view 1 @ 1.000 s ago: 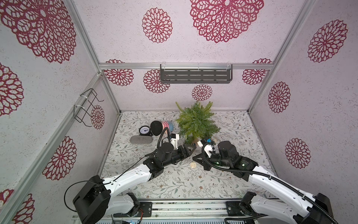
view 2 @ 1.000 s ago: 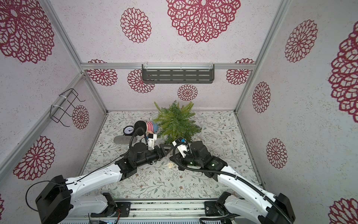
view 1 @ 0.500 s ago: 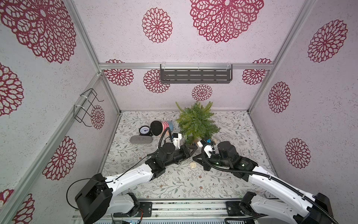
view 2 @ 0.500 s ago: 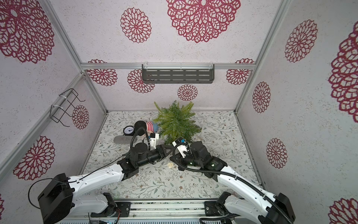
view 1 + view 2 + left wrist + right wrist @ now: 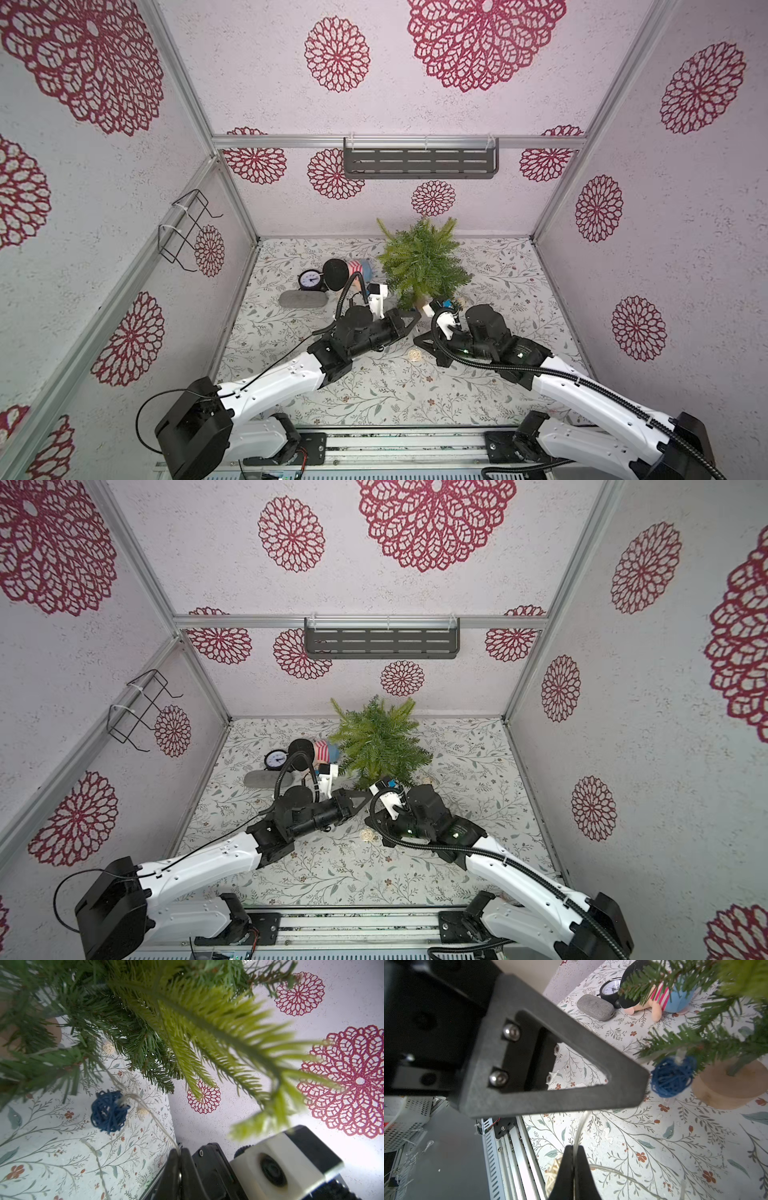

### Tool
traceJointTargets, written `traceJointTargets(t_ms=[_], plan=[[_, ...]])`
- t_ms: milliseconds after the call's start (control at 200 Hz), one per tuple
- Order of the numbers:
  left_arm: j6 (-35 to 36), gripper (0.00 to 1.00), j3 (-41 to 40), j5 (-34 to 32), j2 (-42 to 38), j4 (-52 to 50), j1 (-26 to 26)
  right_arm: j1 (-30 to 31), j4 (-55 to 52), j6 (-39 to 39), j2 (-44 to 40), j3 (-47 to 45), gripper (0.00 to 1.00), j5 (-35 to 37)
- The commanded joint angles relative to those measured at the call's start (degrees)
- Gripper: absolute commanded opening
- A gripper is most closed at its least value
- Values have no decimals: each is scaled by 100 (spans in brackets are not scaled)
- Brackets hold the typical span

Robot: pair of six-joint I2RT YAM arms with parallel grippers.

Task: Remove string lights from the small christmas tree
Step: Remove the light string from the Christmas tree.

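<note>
In both top views the string lights (image 5: 414,354) wire is too thin to see, and the small christmas tree (image 5: 419,262) hides most of its base. In the right wrist view branches cover part of the doll (image 5: 660,995), the blue ball (image 5: 671,1078) is blurry, and the right gripper (image 5: 573,1150) hides half a cream ball (image 5: 552,1171).

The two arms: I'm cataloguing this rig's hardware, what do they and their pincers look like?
Both are alike: the left arm and right arm have white shells on the long links, with black joints and bases. The left pincer and right pincer are black with tapering fingers. A ribbed black conduit follows the right arm; a thin black cable follows the left.
</note>
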Motion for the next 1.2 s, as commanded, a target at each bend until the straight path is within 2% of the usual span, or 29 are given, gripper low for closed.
traceJointTargets(t_ms=[0, 105, 320, 375, 605, 776, 1196], plan=[[195, 3, 203, -244, -263, -303, -61, 62, 227, -79, 45, 89, 0, 33], [381, 0, 307, -369, -412, -656, -61, 93, 247, -77, 106, 127, 0, 54], [777, 0, 484, -736, -647, -1244, -42, 126, 366, -83, 272, 230, 39, 79], [903, 0, 558, -834, -697, -1438, -35, 128, 386, -79, 311, 269, 45, 106], [1252, 0, 767, -1271, -973, -2194, 96, 134, 341, -88, 213, 314, 54, 199], [1416, 0, 831, -1416, -1043, -2355, 246, 133, 229, -81, 11, 309, 63, 361], [1875, 0, 1189, -1703, -992, -3014, 677, 137, 57, -181, -39, 483, 71, 475]])
